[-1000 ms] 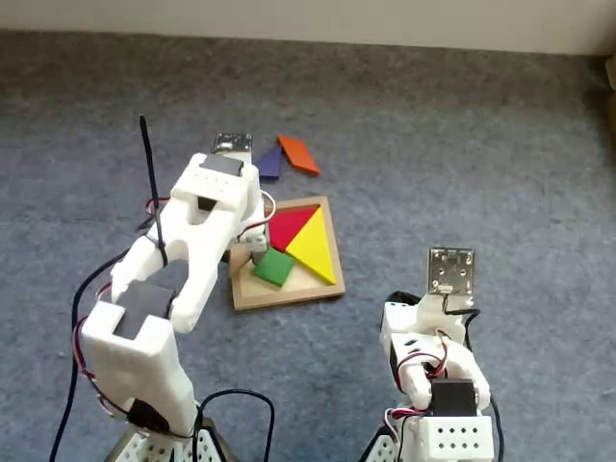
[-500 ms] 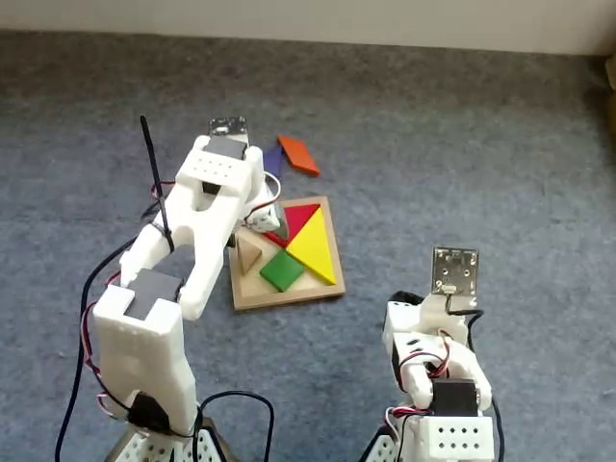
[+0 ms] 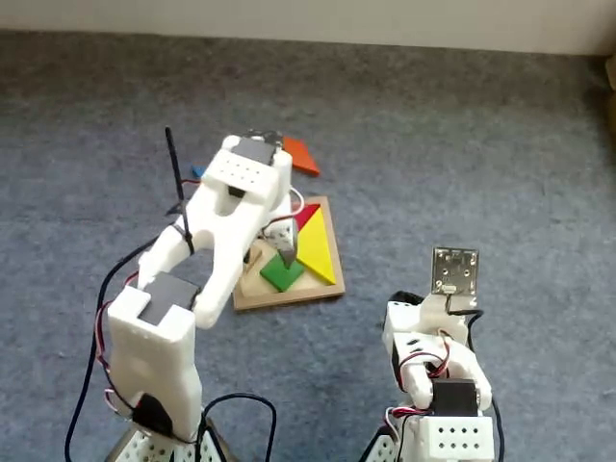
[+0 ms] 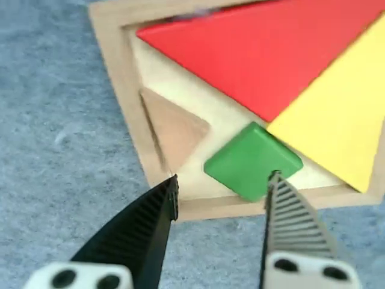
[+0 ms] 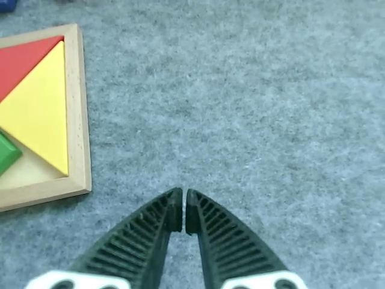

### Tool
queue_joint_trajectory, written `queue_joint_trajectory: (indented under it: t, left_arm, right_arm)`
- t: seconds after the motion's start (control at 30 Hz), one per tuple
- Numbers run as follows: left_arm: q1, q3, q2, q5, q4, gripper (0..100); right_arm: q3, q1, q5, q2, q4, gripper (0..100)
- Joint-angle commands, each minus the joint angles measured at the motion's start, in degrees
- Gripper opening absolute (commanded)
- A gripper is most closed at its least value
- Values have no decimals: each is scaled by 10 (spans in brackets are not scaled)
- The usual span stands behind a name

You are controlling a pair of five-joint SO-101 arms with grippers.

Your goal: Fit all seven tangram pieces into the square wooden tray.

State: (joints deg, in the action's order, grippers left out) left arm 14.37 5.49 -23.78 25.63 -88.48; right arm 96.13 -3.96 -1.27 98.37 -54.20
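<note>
The square wooden tray (image 3: 289, 294) lies on the carpet and holds a red triangle (image 4: 264, 54), a yellow triangle (image 3: 318, 252), a green square (image 3: 281, 272) and a tan triangle (image 4: 174, 126). My left gripper (image 4: 224, 180) hovers open above the tray's near rim (image 4: 114, 90), its fingers on either side of the green square's (image 4: 252, 159) lower corner without touching it. In the high view the left arm (image 3: 241, 207) covers the tray's left part. My right gripper (image 5: 183, 211) is shut and empty above bare carpet, to the right of the tray (image 5: 78, 108).
An orange piece (image 3: 301, 154) lies on the carpet beyond the tray, and a blue piece (image 3: 197, 171) peeks out left of the left arm. The right arm (image 3: 433, 356) sits folded at the front right. Grey carpet spreads to the right.
The left arm has swung rightward across the tray, leaving the tan triangle lying in its left corner and covering the purple piece. The right arm has not moved.
</note>
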Motion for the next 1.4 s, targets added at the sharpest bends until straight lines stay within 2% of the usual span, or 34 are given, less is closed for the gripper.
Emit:
queue_joint_trajectory:
  t: [0.0,0.1,0.33,0.57,0.7,0.83,1.03,1.37]
  left_arm:
    - [18,22,0,-29,-5,130]
    - [7,2,-13,-38,-4,114]
    - [-24,-22,-66,-37,61,114]
    - [-27,40,-75,-38,68,115]
    - [-50,72,-76,-72,68,116]
    - [-70,99,-69,-78,55,114]
    - [-47,142,-42,-77,-40,114]
    - [-30,61,18,-75,-42,113]
  right_arm:
    - [65,7,-3,11,0,33]
    - [65,7,-3,11,0,33]
    - [65,7,-3,11,0,33]
    - [65,7,-3,11,0,33]
    - [65,7,-3,11,0,33]
    - [65,7,-3,11,0,33]
    - [65,7,-3,11,0,33]
    - [65,7,-3,11,0,33]
